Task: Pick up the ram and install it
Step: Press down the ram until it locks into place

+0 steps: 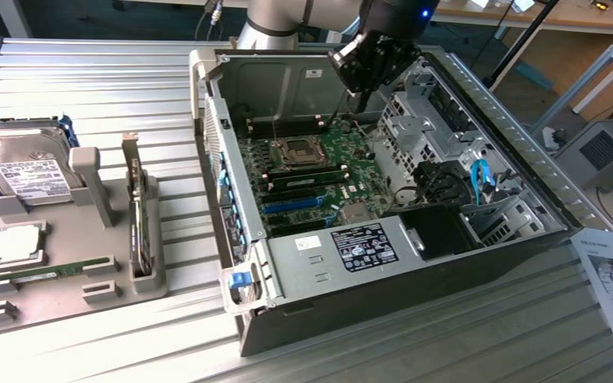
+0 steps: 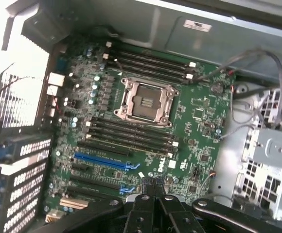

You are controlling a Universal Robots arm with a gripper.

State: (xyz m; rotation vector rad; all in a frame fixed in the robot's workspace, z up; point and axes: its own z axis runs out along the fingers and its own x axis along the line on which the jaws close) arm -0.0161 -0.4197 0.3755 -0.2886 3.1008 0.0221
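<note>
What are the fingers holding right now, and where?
Nothing: the gripper is shut and empty above the motherboard; the ram lies in the tray.

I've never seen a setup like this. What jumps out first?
An open computer case lies on its side on the metal table, its green motherboard and empty processor socket exposed. The robot's end effector hangs closed above the board, holding nothing. On the exterior view's left, a grey tray holds spare parts, among them the ram lying flat and a hard drive.
</note>
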